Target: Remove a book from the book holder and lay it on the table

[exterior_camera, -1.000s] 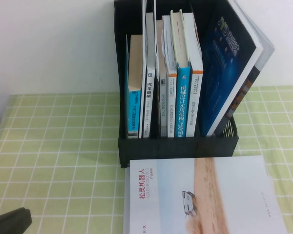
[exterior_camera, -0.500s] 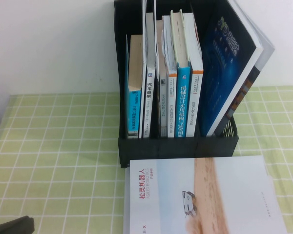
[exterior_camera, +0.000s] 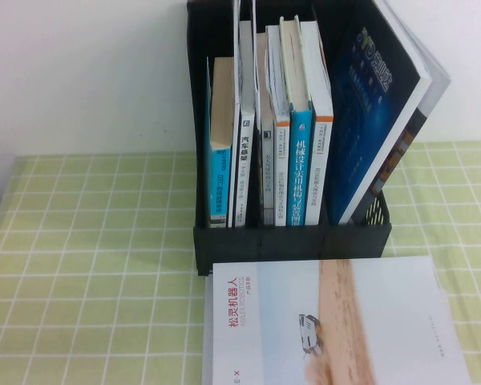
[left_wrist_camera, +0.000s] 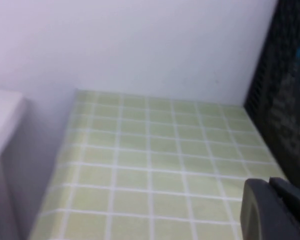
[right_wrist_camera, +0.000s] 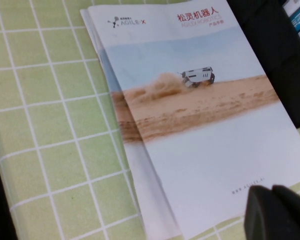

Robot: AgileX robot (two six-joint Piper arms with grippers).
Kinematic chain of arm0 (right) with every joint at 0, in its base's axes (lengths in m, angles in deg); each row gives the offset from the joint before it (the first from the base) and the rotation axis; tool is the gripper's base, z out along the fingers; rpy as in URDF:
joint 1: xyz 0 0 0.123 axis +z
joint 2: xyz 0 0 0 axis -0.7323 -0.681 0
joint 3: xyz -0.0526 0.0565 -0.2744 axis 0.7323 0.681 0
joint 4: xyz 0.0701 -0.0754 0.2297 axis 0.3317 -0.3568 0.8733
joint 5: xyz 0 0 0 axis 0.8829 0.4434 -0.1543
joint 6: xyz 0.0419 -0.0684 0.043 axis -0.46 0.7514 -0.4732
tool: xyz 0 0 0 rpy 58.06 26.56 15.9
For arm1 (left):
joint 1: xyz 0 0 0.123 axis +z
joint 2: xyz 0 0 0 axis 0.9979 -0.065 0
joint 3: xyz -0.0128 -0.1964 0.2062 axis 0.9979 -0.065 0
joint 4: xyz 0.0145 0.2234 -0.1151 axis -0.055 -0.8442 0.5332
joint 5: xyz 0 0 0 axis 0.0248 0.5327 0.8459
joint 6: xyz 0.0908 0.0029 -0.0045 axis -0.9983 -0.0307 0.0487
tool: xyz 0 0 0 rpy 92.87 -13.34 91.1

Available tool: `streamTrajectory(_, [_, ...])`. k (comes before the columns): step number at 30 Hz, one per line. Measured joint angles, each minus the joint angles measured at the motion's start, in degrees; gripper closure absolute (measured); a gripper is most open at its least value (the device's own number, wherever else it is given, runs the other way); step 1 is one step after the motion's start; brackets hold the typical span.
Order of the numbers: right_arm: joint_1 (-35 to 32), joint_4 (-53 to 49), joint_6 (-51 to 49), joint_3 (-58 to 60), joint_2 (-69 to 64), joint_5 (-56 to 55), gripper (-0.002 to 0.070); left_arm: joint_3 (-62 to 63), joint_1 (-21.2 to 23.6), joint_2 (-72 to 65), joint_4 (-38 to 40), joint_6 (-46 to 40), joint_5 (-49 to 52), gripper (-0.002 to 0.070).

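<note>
The book, white with a beige stripe, red title and tiny car picture, lies flat face up on the green grid table, just in front of the black book holder. In the right wrist view the book fills the middle, and my right gripper is shut and empty, high above the table. The book holder shows beyond it. My left gripper is shut and empty above bare cloth, well short of the holder. Neither gripper shows in the high view.
The holder keeps several upright books and a dark blue book leaning out at its right. A white wall stands behind. The table's left edge drops off beside a pale surface.
The dark part of my left arm at the bottom left of the high view has drawn back out of sight. The book and the holder have not moved.
</note>
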Motion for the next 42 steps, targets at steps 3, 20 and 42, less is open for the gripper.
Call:
streamTrajectory(3, [0.0, 0.13, 0.0, 0.0, 0.0, 0.0, 0.0678, -3.62, 3.5, 5.4, 0.0, -2.65, 0.63, 0.0677])
streamTrajectory(20, [0.0, 0.25, 0.0, 0.0, 0.0, 0.13, 0.0678, -7.1, 6.93, 10.63, 4.21, -4.6, 9.99, 0.0677])
streamTrajectory(42, [-23.26, 6.74, -1.18, 0.1, 11.16, -1.48, 0.0678, -7.1, 6.93, 10.63, 4.45, -4.7, 9.99, 0.0678])
